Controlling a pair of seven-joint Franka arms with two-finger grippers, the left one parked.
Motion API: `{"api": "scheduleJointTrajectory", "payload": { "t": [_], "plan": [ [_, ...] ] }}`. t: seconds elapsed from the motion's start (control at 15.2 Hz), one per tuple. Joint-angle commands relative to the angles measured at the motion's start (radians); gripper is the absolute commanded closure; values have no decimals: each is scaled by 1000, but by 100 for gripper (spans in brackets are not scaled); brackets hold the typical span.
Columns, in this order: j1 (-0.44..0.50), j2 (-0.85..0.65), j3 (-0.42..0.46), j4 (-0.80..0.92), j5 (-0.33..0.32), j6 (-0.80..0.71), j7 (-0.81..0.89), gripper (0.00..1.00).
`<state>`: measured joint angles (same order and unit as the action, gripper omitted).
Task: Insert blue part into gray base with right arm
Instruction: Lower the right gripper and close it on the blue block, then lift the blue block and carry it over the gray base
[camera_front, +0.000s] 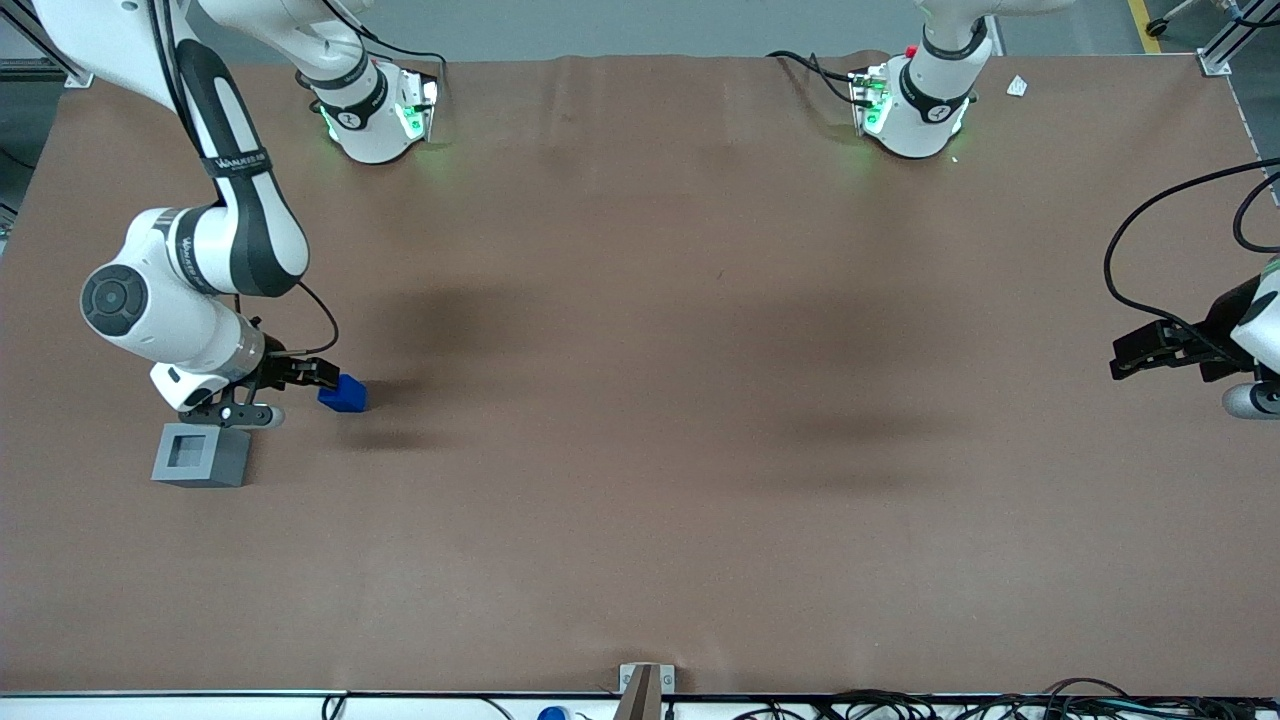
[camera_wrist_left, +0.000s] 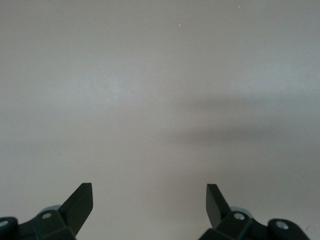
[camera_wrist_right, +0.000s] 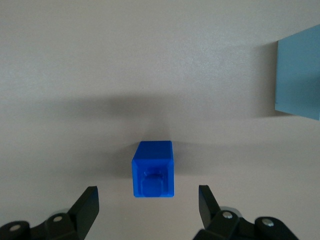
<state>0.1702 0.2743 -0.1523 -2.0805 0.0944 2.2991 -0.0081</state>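
end effector spread wide over blue part, gray base close beside, socket uncovered

Brown mat covers table; dark shadow patch at 3 o'clock from gripper, which sits well above mat toward working arm's end. White scrap near mat's 1 o'clock corner. Metal bracket at 6 o'clock edge. Black cables bundled along same edge, toward 5 o'clock.

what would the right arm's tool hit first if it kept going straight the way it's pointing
Most likely the blue part: it lies on the table straight ahead of the open tool, centred between its fingers, though how near is unclear.
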Motion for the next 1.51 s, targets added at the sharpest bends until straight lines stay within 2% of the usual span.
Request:
{"api": "scheduleJointTrajectory", "payload": {
  "t": [0.0, 0.33, 1.18, 1.32, 1.45],
  "plan": [
    [0, 26, 4, -13, 18, 52, -1, 12],
    [23, 60, 4, -15, 18, 65, -1, 15],
    [12, 109, 2, -21, 16, 57, -10, 17],
    [12, 111, 4, -21, 16, 57, -10, 23],
    [12, 111, 4, -21, 16, 57, -10, 36]
  ]
}}
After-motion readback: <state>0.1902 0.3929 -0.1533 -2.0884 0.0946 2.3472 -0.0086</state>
